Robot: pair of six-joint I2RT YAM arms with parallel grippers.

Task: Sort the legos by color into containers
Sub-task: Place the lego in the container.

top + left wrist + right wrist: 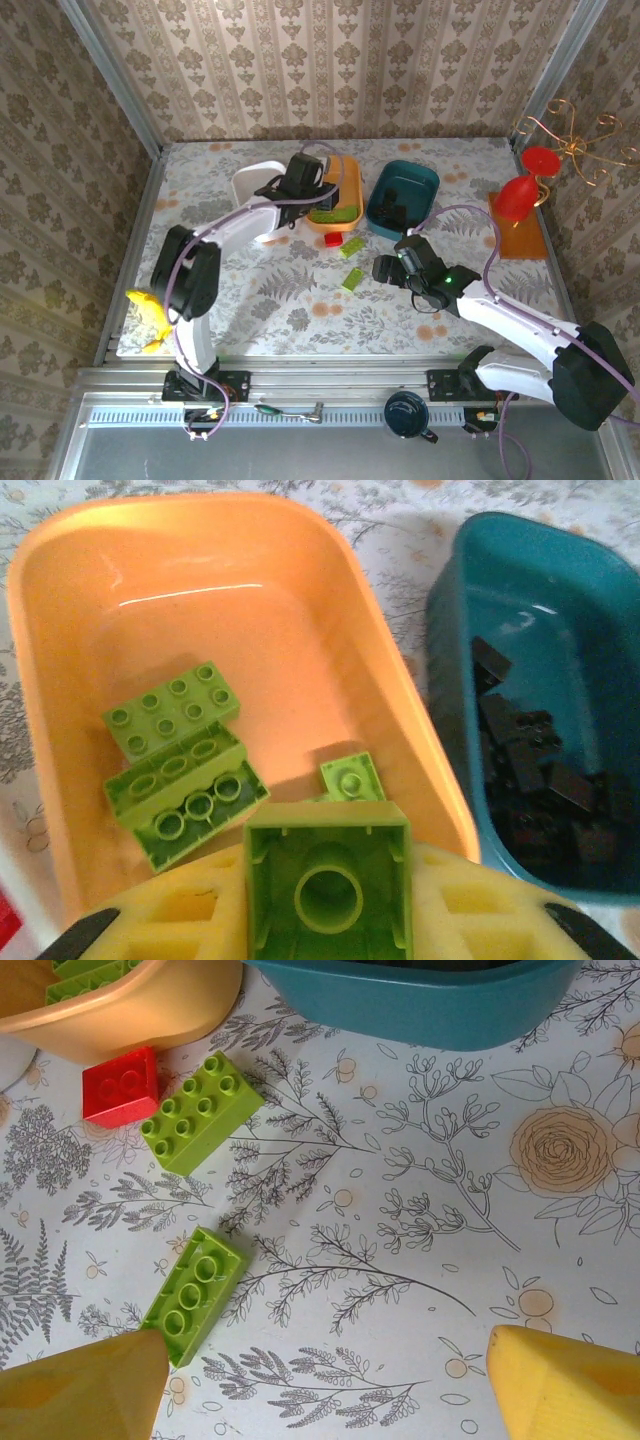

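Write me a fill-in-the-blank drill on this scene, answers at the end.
1. The brick in the left gripper is ___.
2. Everything in the teal tub is ___.
3. The loose square brick on the table is ___.
4. The right gripper has its jaws ___.

Answers: green; black; red; open.
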